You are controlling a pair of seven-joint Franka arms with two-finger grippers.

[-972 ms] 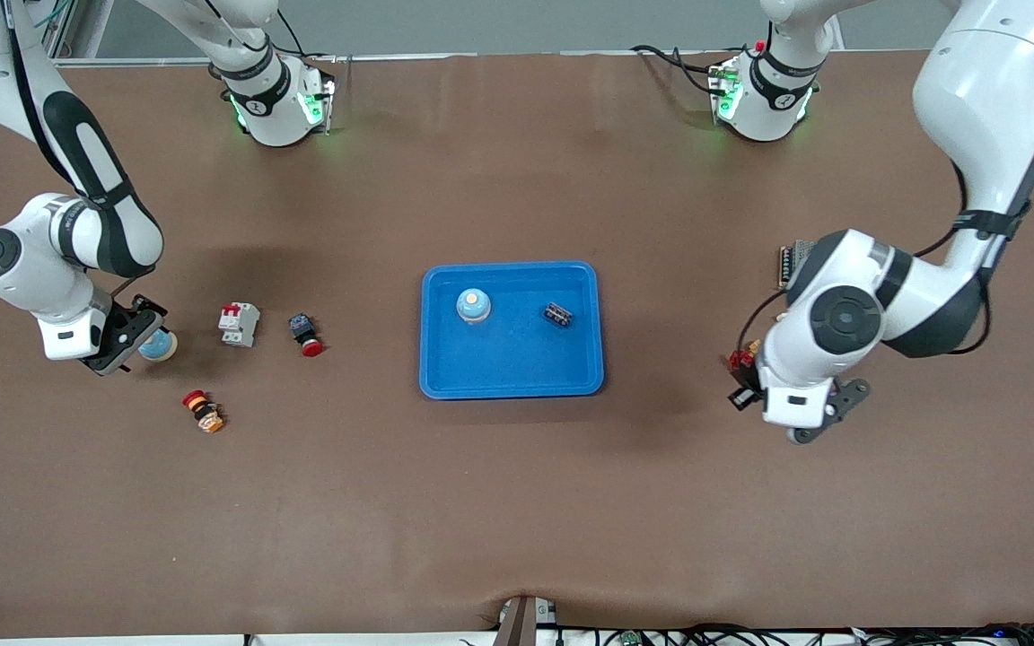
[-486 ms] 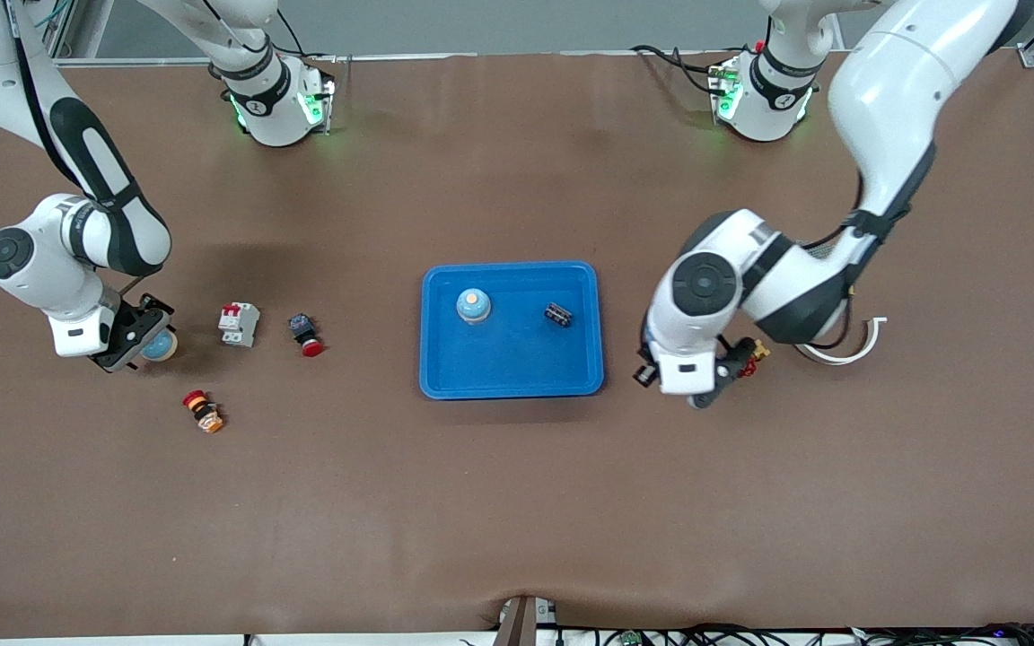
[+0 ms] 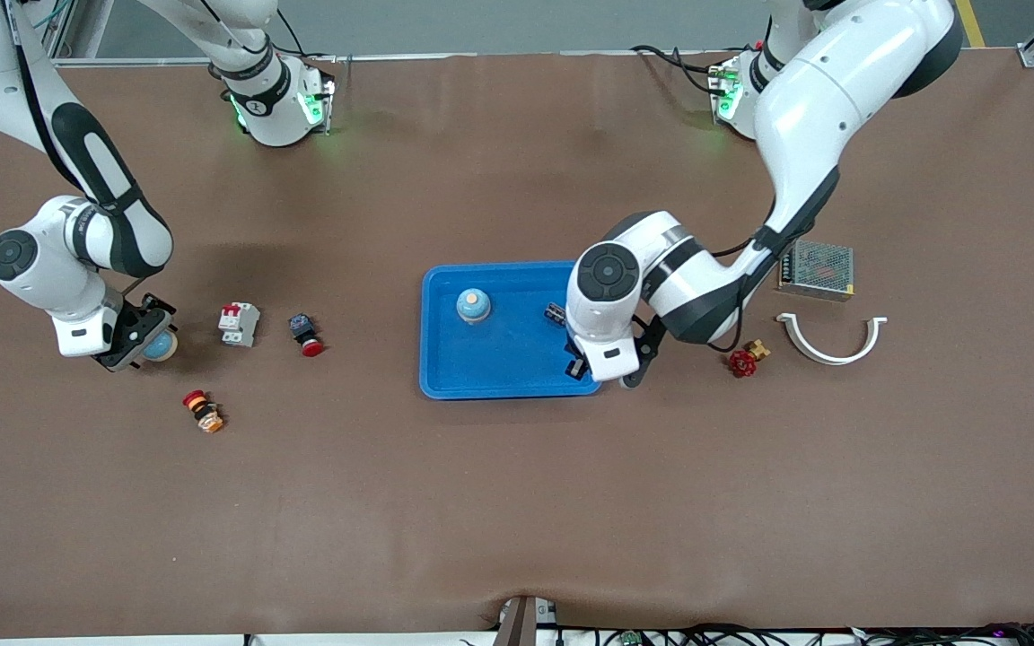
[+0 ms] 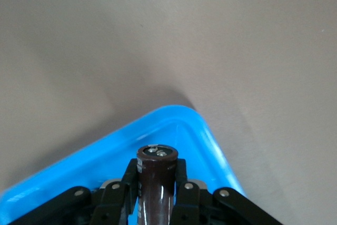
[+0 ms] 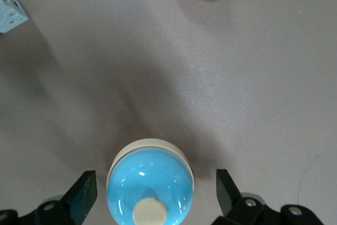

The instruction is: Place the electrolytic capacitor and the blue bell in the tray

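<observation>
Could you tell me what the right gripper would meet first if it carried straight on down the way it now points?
Most likely the blue bell: the right gripper is open, its fingers either side of the dome, with the table beneath.

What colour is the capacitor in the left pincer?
Dark brown capacitor, silver-topped; clearest in the left wrist view.
</observation>
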